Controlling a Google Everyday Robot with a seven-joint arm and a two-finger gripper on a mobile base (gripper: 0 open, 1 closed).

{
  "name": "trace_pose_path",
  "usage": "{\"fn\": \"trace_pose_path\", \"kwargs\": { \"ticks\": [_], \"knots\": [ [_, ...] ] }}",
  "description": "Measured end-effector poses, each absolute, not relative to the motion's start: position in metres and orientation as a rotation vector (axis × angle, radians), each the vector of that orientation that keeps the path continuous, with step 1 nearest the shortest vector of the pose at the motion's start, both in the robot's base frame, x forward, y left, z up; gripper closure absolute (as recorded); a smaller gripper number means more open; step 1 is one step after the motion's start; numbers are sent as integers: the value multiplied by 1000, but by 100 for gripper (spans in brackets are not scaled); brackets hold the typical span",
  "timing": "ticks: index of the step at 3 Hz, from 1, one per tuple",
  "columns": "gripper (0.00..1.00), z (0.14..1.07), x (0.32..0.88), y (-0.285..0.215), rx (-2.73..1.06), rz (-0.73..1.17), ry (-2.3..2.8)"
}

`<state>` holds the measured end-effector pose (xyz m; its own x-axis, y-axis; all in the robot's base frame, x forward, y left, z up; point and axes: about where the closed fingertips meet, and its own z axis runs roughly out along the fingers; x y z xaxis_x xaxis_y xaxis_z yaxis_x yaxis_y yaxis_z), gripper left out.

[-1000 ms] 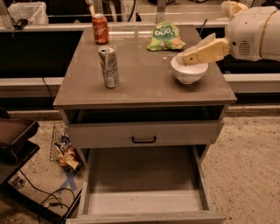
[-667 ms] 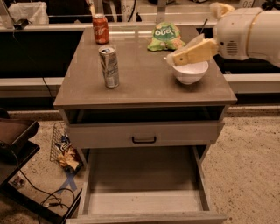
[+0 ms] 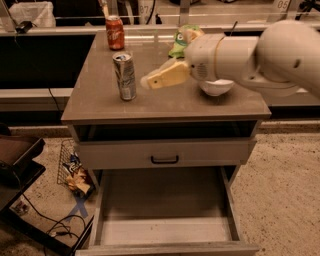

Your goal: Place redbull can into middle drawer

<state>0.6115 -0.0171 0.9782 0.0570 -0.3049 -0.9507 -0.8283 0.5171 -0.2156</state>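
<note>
Live | gripper (image 3: 150,80) low over tabletop (image 3: 165,102) centre, just right of can (image 3: 125,77) near left edge | grip: can't tell, looks empty | drawer (image 3: 165,205) open below | risk: sideways nudge could tip slim can off the edge

This looks like a robot test lab rather than a home. A lone grey drawer cabinet serves as the bench (image 3: 100,102) on speckled office carpet (image 3: 282,190), with loose cables (image 3: 52,227) trailing on the floor and a wire basket (image 3: 67,162) of snack packets beside it. Long dark counters (image 3: 35,60) run behind, with a lined bin (image 3: 31,12) at the far left. The robot's gripper (image 3: 150,80) hangs over the bench top, just right of a staged redbull can (image 3: 125,76).
</note>
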Motion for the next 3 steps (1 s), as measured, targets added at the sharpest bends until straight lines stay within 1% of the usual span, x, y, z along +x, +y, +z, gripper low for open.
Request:
{"fn": "trace_pose_path", "kwargs": {
  "ticks": [1, 2, 3],
  "knots": [
    [0, 959, 605, 28, -1027, 655, 1472],
    [0, 949, 608, 66, -1027, 741, 1395],
    [0, 932, 645, 98, -1008, 805, 1307]
  ]
}}
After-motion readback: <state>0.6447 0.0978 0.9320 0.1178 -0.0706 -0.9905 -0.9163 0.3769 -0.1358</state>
